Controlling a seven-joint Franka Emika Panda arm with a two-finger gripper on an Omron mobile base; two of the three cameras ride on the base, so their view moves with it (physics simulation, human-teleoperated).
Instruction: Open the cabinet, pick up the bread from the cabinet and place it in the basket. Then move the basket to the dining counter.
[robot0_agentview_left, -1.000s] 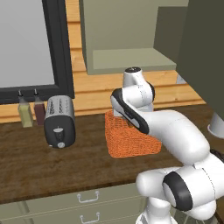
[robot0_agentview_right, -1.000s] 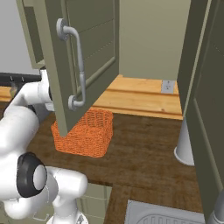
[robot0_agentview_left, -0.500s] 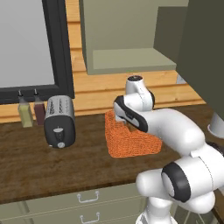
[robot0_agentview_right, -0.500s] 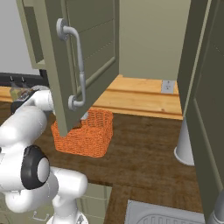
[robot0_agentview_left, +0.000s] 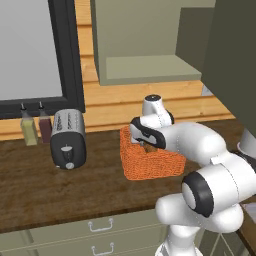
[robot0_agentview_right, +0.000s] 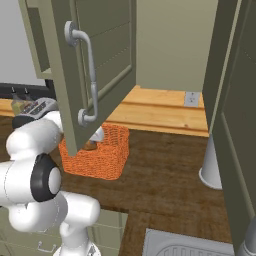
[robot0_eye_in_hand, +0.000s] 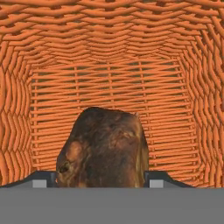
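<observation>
Bread (robot0_eye_in_hand: 105, 148) between the fingers (robot0_eye_in_hand: 41, 178), inside the orange basket (robot0_eye_in_hand: 109, 52).

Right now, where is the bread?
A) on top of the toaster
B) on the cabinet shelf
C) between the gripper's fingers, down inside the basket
C: the hand view shows the bread between the gripper fingers with the basket walls all around.

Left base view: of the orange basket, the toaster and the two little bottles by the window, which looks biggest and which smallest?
1. The basket.
2. The toaster, somewhat smaller.
3. The pale bottle and the dark bottle: too alike to rank; both stand farther back, so they may look smaller than they are.
</observation>
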